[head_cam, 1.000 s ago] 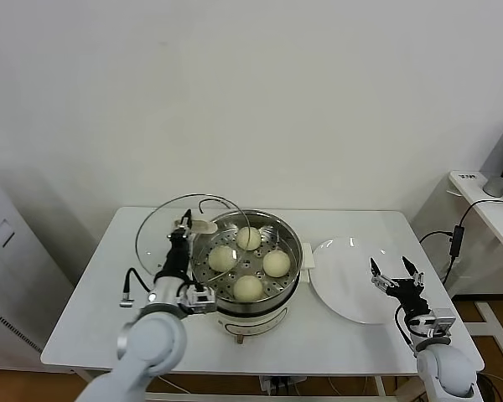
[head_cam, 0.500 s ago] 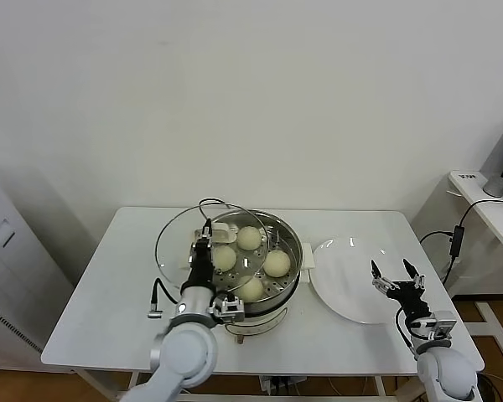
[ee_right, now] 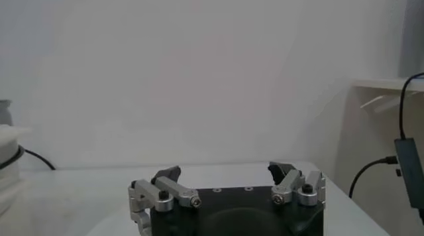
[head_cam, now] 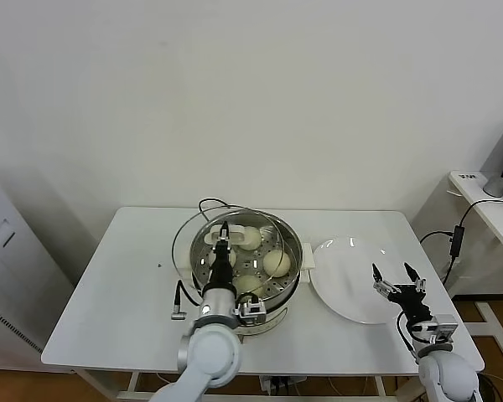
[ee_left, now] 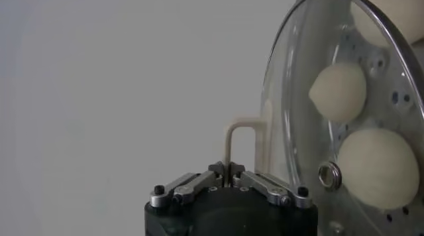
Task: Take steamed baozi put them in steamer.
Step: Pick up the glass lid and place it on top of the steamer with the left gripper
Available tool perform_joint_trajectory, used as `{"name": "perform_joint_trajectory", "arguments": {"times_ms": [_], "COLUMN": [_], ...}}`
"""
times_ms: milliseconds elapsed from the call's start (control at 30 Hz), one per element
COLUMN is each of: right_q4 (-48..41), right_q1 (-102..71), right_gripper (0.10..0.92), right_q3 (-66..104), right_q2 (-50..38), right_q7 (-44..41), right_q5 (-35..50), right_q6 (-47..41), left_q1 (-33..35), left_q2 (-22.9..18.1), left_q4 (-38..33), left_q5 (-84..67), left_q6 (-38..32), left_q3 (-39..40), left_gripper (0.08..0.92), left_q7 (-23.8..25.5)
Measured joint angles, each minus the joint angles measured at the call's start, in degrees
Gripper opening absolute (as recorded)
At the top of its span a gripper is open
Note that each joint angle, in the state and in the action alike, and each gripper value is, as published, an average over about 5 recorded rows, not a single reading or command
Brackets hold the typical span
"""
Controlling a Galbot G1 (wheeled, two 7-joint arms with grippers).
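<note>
Four steamed baozi (head_cam: 276, 263) in view, one steamer (head_cam: 290, 241), one glass lid (head_cam: 184, 239), one white plate (head_cam: 352, 280). Baozi smooth, round, cream-white, unmarked; all four sit on perforated tray inside shiny steel steamer at table (head_cam: 92, 310) centre. Left gripper (head_cam: 220, 239) over steamer, arm reaching forward from near edge, fingers closed on lid's white handle (ee_left: 242, 146); lid held tilted over pot, shifted toward its left side. Right gripper (head_cam: 396, 286) low at plate's right edge, fingers spread, holding nothing.
</note>
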Motion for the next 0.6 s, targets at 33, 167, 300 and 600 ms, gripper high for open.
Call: {"name": "perform_joint_trajectory", "arguments": {"times_ms": [33, 167, 300, 600], "right_q4": [0.0, -0.2, -0.5, -0.8], "right_q1": [0.0, -0.1, -0.2, -0.1], "right_gripper": [0.823, 0.823, 0.823, 0.823], "right_q3": [0.0, 0.1, 0.2, 0.2], "right_q2": [0.0, 0.0, 0.0, 0.1], "right_q7": [0.0, -0.1, -0.2, -0.3], "right_q5": [0.0, 0.0, 0.0, -0.1], "right_q6": [0.0, 0.0, 0.1, 0.1], "left_q1": [-0.1, -0.6, -1.0, -1.6], "left_q2": [-0.3, -1.6, -2.5, -3.7], "left_q4": [0.3, 1.5, 2.6, 4.8], "left_q5": [0.2, 0.6, 0.7, 0.1], "left_q6": [0.0, 0.0, 0.0, -0.2], "left_q3": [0.2, 0.7, 0.9, 1.6], "left_gripper": [0.105, 0.105, 0.105, 0.105], "left_q7": [0.0, -0.2, -0.5, -1.2]}}
